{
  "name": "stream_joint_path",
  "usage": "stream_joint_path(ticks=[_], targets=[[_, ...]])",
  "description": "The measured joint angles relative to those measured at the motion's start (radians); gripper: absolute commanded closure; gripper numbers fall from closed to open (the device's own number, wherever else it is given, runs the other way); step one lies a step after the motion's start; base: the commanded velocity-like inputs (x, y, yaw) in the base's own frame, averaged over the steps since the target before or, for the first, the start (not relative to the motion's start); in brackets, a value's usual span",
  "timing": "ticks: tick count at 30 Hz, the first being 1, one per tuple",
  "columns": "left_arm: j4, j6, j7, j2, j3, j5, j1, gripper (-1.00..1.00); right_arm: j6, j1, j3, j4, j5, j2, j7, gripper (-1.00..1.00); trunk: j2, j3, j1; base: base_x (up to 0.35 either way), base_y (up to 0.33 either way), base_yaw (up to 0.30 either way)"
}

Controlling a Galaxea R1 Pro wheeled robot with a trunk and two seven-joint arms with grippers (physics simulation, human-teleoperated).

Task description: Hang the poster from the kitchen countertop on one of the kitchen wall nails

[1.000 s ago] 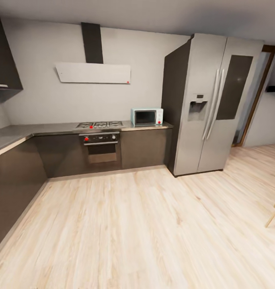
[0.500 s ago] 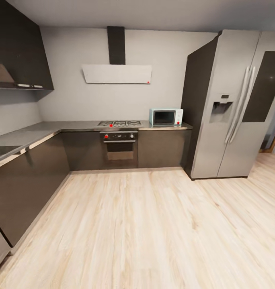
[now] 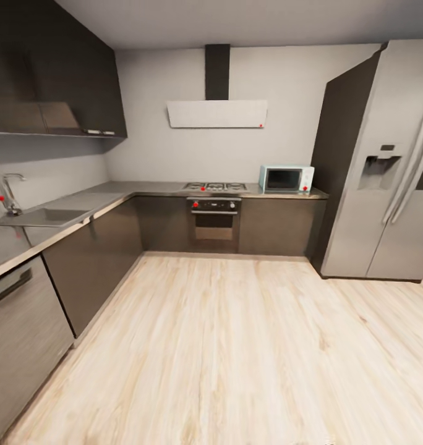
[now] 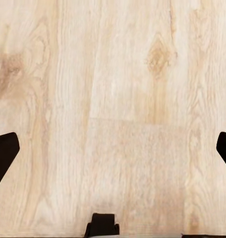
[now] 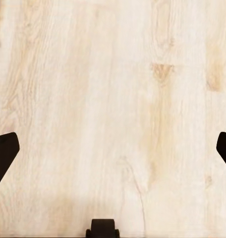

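Note:
The kitchen countertop [image 3: 115, 193] is a grey L-shaped slab running along the left wall and the back wall, with a sunken sink [image 3: 43, 216] and a tap [image 3: 7, 193] on its left run. The poster is out of view. My left gripper [image 4: 113, 148] hangs open over the pale wooden floor, its dark fingertips [image 4: 5, 151] far apart with nothing between them. My right gripper [image 5: 113, 148] is open in the same way over bare floorboards, its fingertips [image 5: 4, 148] spread wide.
A hob [image 3: 214, 186] and oven [image 3: 214, 222] sit in the back run under a white hood [image 3: 216, 114]. A pale blue microwave [image 3: 286, 178] stands beside the tall grey fridge [image 3: 384, 167] at the right. Dark wall cabinets [image 3: 57, 74] hang above the sink. Wooden floor [image 3: 236, 346] stretches ahead.
The camera has swung to the left, so the whole kitchen has shifted right in the picture. The sink, tap and left run of the countertop have come into view.

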State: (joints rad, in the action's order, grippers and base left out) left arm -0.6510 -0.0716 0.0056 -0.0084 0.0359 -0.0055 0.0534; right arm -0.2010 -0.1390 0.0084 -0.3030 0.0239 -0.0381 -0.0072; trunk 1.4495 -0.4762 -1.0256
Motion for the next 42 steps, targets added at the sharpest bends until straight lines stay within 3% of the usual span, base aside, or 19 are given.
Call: stream_joint_path(ticks=[12, 17, 24, 42], targets=[[0.0, -0.001, 0.0, 0.011, 0.008, 0.005, 0.0, -1.0, 0.0, 0.0, 0.0, -0.001, 0.001, 0.0, -0.001, -1.0, 0.0, -0.006, 0.0, -0.295, 0.014, 0.276], [0.0, 0.0, -0.001, 0.011, 0.073, 0.006, 0.0, -1.0, 0.0, 0.0, 0.0, 0.0, 0.001, 0.0, -0.002, -1.0, 0.0, -0.008, 0.001, -0.056, 0.001, 0.276], [0.0, 0.0, -0.004, 0.012, 0.123, 0.007, 0.0, -1.0, 0.0, 0.0, 0.0, -0.001, 0.001, 0.0, -0.002, -1.0, 0.0, -0.012, 0.001, 0.043, 0.077, 0.266], [-0.001, 0.0, -0.005, 0.011, 0.136, 0.007, 0.0, -1.0, 0.003, 0.0, -0.001, 0.002, 0.0, -0.009, 0.004, -1.0, 0.0, -0.013, 0.001, 0.127, 0.258, 0.051]])
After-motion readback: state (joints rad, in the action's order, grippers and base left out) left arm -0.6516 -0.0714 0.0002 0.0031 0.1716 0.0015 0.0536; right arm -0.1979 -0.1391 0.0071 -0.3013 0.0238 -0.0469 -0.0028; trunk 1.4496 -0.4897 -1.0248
